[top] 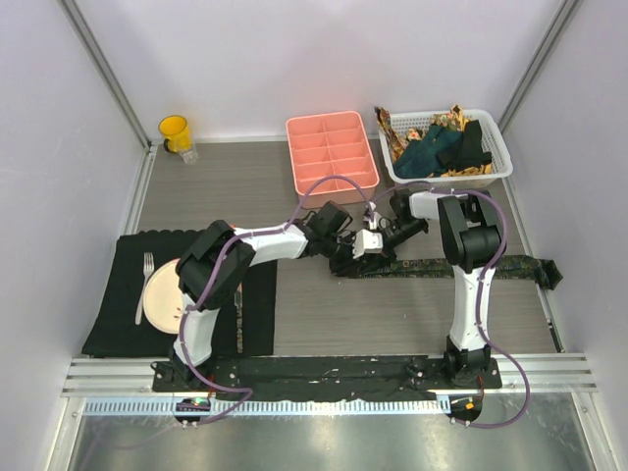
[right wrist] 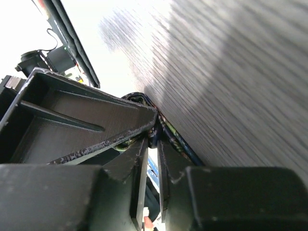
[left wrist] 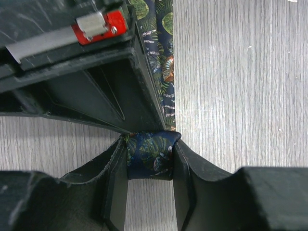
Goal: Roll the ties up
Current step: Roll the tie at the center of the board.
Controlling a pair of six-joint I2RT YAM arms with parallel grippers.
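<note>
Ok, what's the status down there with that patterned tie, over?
Left tool clamped on rolled end of dark patterned tie. Right tool pinched shut on it too. Rest lies flat, unrolled. Nothing blocking.

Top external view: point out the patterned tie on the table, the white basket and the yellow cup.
patterned tie (top: 518, 265), top external view, on its unrolled stretch.
white basket (top: 461, 179), top external view, on its front wall.
yellow cup (top: 175, 130), top external view, on its side.
</note>
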